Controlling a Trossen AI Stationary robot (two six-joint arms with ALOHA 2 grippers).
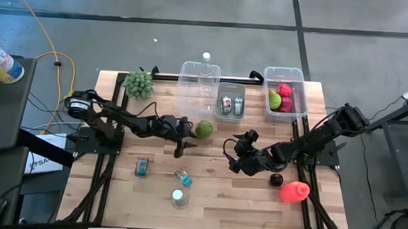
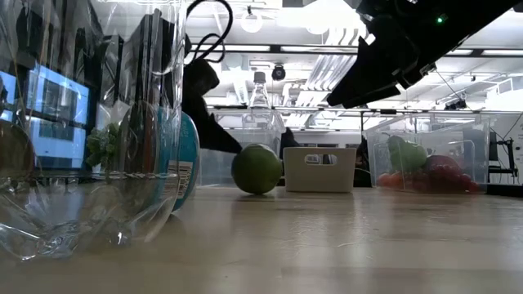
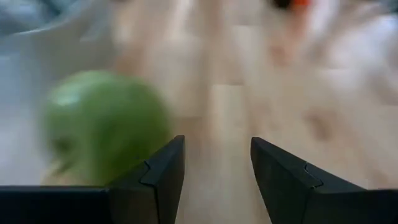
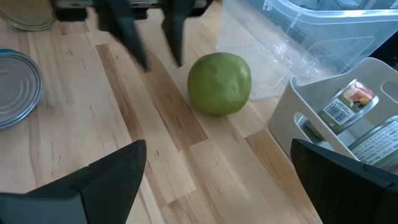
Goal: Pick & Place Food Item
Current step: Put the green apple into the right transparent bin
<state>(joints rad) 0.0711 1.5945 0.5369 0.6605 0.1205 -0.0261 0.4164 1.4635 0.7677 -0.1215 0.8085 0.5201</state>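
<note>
Basically the apple (image 1: 203, 129) sits on the wood just off to one side of the left gripper (image 1: 182, 149), beside one finger (image 3: 163, 172) and not between the pair; the jaws stand part-open on nothing. It's round, so no long axis to line up with. Left is clearly the nearer arm, so my read is it only needs a small sideways shift to straddle the fruit, while the right gripper (image 1: 231, 158) hangs further back, aimed at the same apple, jaws spread wide and empty.
</note>
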